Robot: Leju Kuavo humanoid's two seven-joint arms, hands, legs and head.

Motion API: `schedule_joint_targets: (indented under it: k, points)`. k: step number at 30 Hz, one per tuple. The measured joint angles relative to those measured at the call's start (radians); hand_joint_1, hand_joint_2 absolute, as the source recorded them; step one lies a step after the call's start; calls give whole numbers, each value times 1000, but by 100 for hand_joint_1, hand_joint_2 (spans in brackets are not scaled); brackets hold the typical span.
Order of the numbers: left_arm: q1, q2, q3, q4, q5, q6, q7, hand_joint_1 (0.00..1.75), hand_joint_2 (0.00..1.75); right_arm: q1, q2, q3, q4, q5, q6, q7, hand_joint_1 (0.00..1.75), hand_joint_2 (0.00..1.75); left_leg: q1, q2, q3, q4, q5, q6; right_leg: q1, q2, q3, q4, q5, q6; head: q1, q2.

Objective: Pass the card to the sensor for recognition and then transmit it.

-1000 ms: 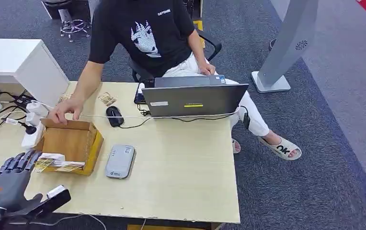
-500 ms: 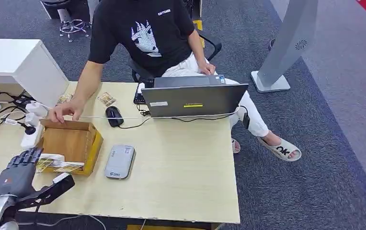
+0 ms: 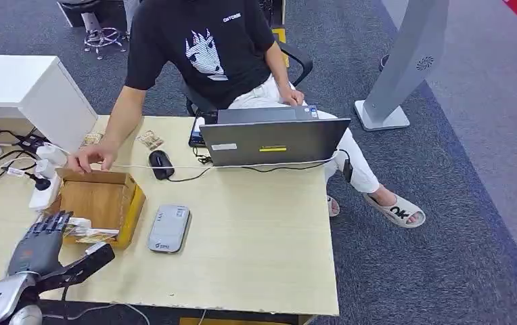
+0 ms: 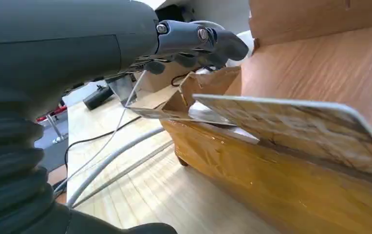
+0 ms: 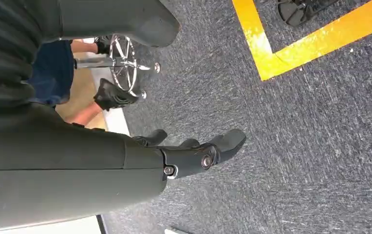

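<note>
Two cards [image 3: 83, 233] lie across the near rim of the open cardboard box [image 3: 100, 201] at the left end of the wooden table [image 3: 256, 230], one patterned in gold and brown, the other paler beside it; from the left wrist view the patterned card [image 4: 291, 126] juts out flat over the box's yellow-taped wall. The robot's left hand [image 3: 46, 247] is at that same near corner of the box, its dark fingers [image 3: 49, 223] spread apart and reaching up to the cards' edge, its thumb [image 3: 90, 261] stuck out to the side over the tabletop; I cannot tell whether the fingertips actually touch a card, and nothing is gripped. Just to the right of the box lies the grey card sensor [image 3: 169, 228], flat on the table and apart from the box. Behind it a black mouse [image 3: 162, 164] sits near an open grey laptop [image 3: 274, 139], with a white cable running across the table between them. A person in a black printed T-shirt [image 3: 201, 47] sits in a chair on the far side, one hand [image 3: 90, 157] resting on the far rim of the box. The robot's right hand [image 5: 194, 151] hangs beside the body over grey carpet with a yellow floor line, fingers loosely apart and holding nothing.
</note>
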Motion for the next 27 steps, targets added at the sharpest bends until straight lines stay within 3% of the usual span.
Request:
schedule_joint_targets:
  k: [9,20,27]
  points:
    - [-9,-3,-6,26,3,1,-2,10,175,0,-3,0,0,0,0,0,0,175,0,0,0,0,0,0,0,0,0,0,0,0,0,0]
    - [-18,-2,-51,6,68,10,-83,24,175,0,-3,-5,0,18,5,-9,0,175,0,0,0,0,0,0,0,0,0,0,0,0,0,0]
    - [-27,-1,-83,-41,103,20,-121,21,175,0,-3,-18,0,29,6,-10,0,175,0,0,0,0,0,0,0,0,0,0,0,0,0,0]
